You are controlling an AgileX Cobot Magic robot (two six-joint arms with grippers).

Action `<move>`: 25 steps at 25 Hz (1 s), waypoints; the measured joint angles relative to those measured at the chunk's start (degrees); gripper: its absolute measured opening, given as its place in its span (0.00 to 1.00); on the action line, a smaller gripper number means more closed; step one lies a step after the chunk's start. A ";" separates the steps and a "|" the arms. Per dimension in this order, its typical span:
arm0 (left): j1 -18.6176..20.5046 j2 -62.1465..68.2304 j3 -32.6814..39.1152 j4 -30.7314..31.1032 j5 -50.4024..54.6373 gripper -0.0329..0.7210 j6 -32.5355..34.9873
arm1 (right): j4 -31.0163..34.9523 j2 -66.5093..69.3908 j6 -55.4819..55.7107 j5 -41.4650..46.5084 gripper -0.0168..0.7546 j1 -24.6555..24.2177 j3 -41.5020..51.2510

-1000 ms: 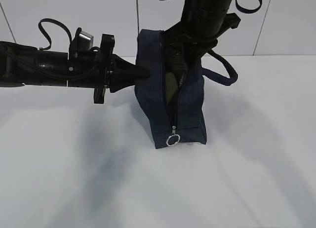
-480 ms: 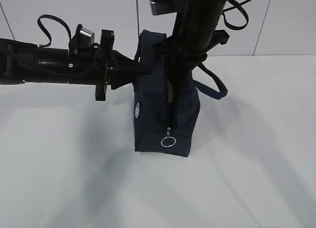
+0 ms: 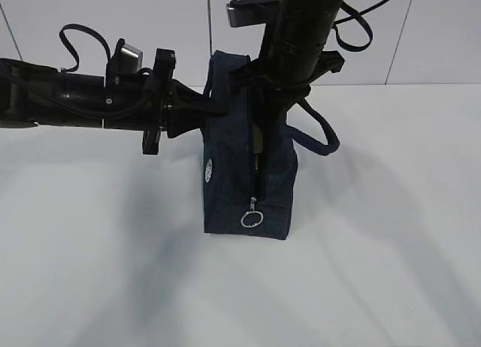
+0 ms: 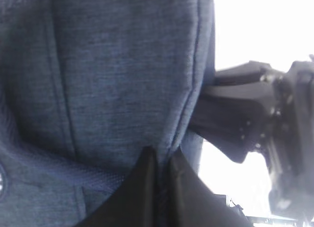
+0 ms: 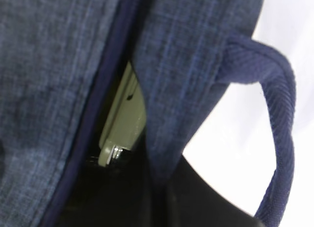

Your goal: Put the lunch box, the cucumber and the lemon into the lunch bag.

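Note:
The navy lunch bag (image 3: 233,159) stands on end on the white table, its zipper ring pull (image 3: 252,218) low on the front. My left gripper (image 3: 218,107) comes in from the left and is shut on the bag's fabric (image 4: 122,79), with a fold pinched between its fingers (image 4: 144,187). My right gripper (image 3: 274,110) reaches down from above and is shut on the fabric edge beside the zipper opening (image 5: 167,138). The lunch box's sage-green lid (image 5: 125,119) shows inside the opening (image 3: 258,146). The cucumber and the lemon are hidden.
A bag handle (image 3: 325,135) loops out to the right, also seen in the right wrist view (image 5: 282,138). A small white logo (image 3: 208,170) faces left. The white tabletop (image 3: 113,272) runs to a pale panelled wall (image 3: 436,46). The right arm's gripper body (image 4: 245,124) shows beside the bag.
The bag has shifted left and turned, bringing its white logo into view. Its zipper opening has narrowed. Both grippers stayed shut on the fabric, and the right arm moved left with it.

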 joint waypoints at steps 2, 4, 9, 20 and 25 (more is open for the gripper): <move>0.00 0.00 0.00 0.36 -0.13 0.06 0.00 | -0.11 0.02 0.11 -0.38 0.02 0.00 0.00; 0.00 0.00 0.00 0.79 -0.13 0.06 0.00 | -0.11 0.13 0.11 -0.83 0.03 0.00 0.00; 0.00 0.00 0.00 1.00 -0.25 0.06 0.00 | 0.17 0.13 0.20 -3.35 0.30 0.00 0.00; 0.00 0.00 0.00 2.69 -0.28 0.06 0.00 | 0.39 0.15 -0.72 -0.06 0.68 0.00 -5.12; 0.00 0.00 0.00 4.15 0.86 0.08 0.00 | 0.85 0.15 -0.72 0.32 0.58 0.00 -11.37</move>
